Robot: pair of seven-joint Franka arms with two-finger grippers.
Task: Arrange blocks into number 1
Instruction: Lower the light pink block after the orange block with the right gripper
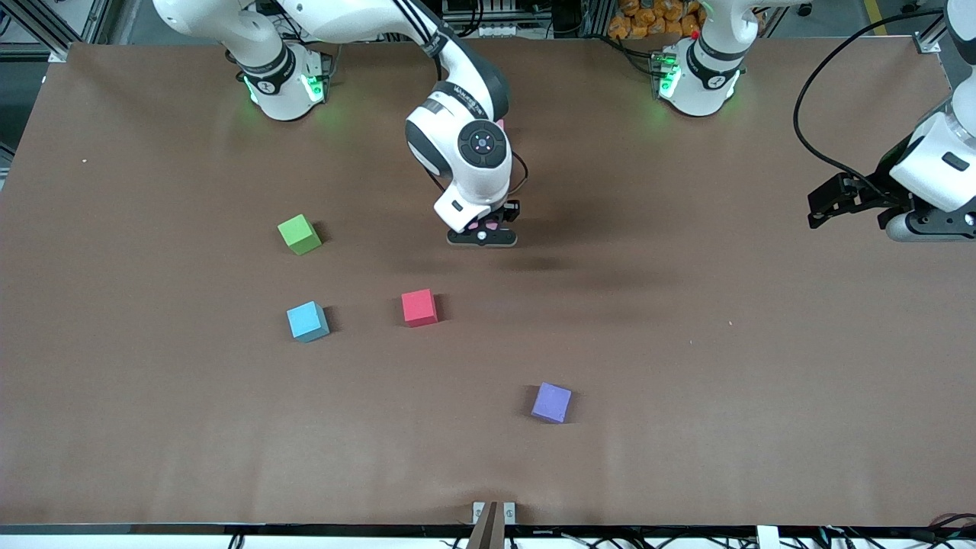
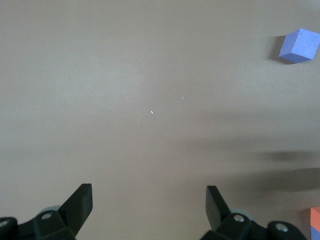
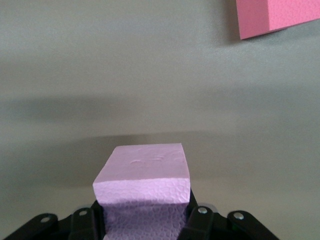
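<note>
My right gripper (image 1: 483, 230) is shut on a pale pink block (image 3: 144, 175) and holds it low over bare table near the middle. A red block (image 3: 277, 17) lies on the table close by it; in the front view it shows in full. On the table lie a green block (image 1: 299, 233), a light blue block (image 1: 307, 320), the red block (image 1: 419, 307) and a purple block (image 1: 551, 402), the purple one nearest the front camera. My left gripper (image 1: 820, 207) waits open and empty above the left arm's end of the table.
In the left wrist view the open left gripper (image 2: 148, 192) hangs over bare brown table, with the purple block (image 2: 298, 46) farther off. An orange block's corner (image 2: 315, 217) shows at that view's edge. Both arm bases (image 1: 284, 84) stand along the robots' edge of the table.
</note>
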